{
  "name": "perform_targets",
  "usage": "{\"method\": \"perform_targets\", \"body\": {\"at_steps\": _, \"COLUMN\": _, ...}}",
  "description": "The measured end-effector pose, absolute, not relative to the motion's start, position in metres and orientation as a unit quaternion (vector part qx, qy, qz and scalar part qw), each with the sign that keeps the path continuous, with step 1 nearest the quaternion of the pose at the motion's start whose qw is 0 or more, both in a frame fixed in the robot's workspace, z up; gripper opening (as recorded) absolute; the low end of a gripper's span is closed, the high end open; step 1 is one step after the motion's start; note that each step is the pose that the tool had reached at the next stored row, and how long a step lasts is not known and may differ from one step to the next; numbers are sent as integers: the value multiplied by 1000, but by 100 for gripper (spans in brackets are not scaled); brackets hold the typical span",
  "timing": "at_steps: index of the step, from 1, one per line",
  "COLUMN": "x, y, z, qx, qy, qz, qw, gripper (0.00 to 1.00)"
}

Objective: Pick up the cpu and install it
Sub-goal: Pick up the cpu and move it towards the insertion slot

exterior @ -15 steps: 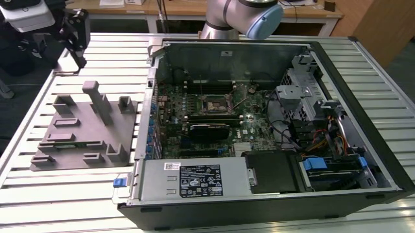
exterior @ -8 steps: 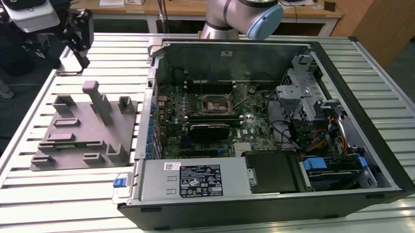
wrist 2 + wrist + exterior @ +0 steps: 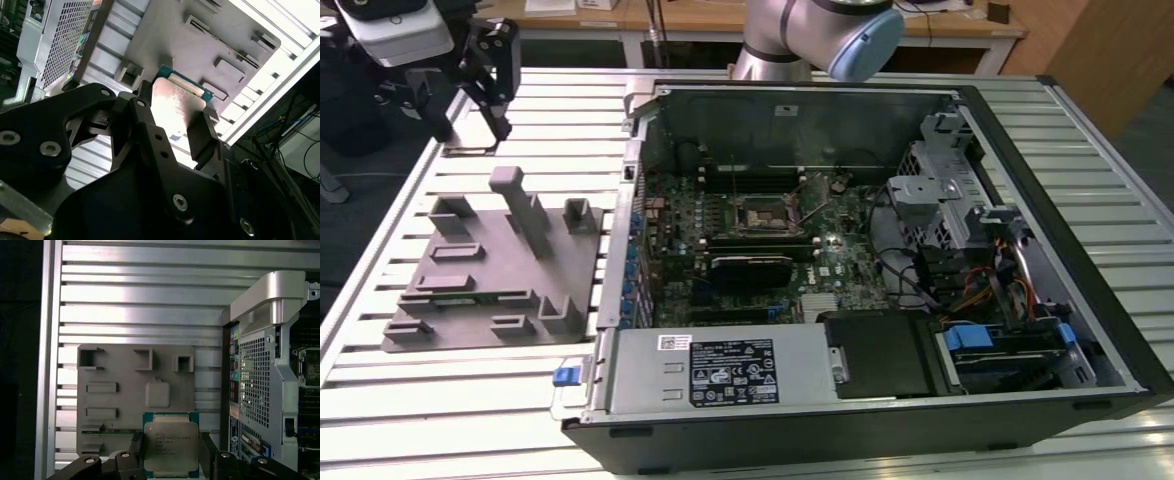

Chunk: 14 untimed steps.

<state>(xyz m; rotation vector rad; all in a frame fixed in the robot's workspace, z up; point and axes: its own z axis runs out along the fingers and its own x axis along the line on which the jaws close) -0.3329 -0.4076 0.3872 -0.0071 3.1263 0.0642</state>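
1. Currently the black two-finger gripper (image 3: 171, 438) is clamped on the cpu (image 3: 171, 446), a small flat square chip w/ a pale silver metal lid on a green board. Its fingers (image 3: 136, 452) press two opposite edges.
2. Cpu hangs over the grey moulded plastic fixture (image 3: 115, 370), near one edge, lid facing the wrist cams. It looks lifted, not seated in a recess.
3. Key relation, exterior view: gripper (image 3: 471, 128) is at the exterior view's left, over the slatted metal table (image 3: 454, 400). The dark square socket (image 3: 761, 212) sits inside the open black pc case (image 3: 854, 435), well apart to the exterior view's right, beyond the fixture.
4. Cpu edges run parallel w/ fixture edges. Lid is clean, w/ faint print.
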Motion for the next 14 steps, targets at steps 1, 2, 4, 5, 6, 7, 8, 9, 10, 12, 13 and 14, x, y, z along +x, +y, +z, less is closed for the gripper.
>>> {"method": "perform_targets", "body": {"at_steps": 1, "x": -332, "y": -408, "z": 387, "qx": -2, "qy": 1000, "qz": 21, "qw": 7, "gripper": 53}}
{"method": "perform_targets", "body": {"at_steps": 2, "x": -331, "y": -408, "z": 387, "qx": -2, "qy": 1000, "qz": 21, "qw": 7, "gripper": 53}}
{"method": "perform_targets", "body": {"at_steps": 4, "x": -330, "y": -408, "z": 387, "qx": -2, "qy": 1000, "qz": 21, "qw": 7, "gripper": 53}}
{"method": "perform_targets", "body": {"at_steps": 5, "x": -329, "y": -408, "z": 387, "qx": -2, "qy": 1000, "qz": 21, "qw": 7, "gripper": 53}}
{"method": "perform_targets", "body": {"at_steps": 6, "x": -328, "y": -408, "z": 387, "qx": -2, "qy": 1000, "qz": 21, "qw": 7, "gripper": 53}}
{"method": "perform_targets", "body": {"at_steps": 7, "x": -327, "y": -408, "z": 387, "qx": -2, "qy": 1000, "qz": 21, "qw": 7, "gripper": 53}}
{"method": "perform_targets", "body": {"at_steps": 8, "x": -326, "y": -408, "z": 387, "qx": -2, "qy": 1000, "qz": 21, "qw": 7, "gripper": 53}}
{"method": "perform_targets", "body": {"at_steps": 9, "x": -326, "y": -408, "z": 387, "qx": -2, "qy": 1000, "qz": 21, "qw": 7, "gripper": 53}}
{"method": "perform_targets", "body": {"at_steps": 10, "x": -325, "y": -408, "z": 387, "qx": -2, "qy": 1000, "qz": 21, "qw": 7, "gripper": 53}}
{"method": "perform_targets", "body": {"at_steps": 12, "x": -323, "y": -408, "z": 387, "qx": -2, "qy": 1000, "qz": 21, "qw": 7, "gripper": 53}}
{"method": "perform_targets", "body": {"at_steps": 13, "x": -323, "y": -408, "z": 387, "qx": -2, "qy": 1000, "qz": 21, "qw": 7, "gripper": 53}}
{"method": "perform_targets", "body": {"at_steps": 14, "x": -322, "y": -408, "z": 387, "qx": -2, "qy": 1000, "qz": 21, "qw": 7, "gripper": 53}}
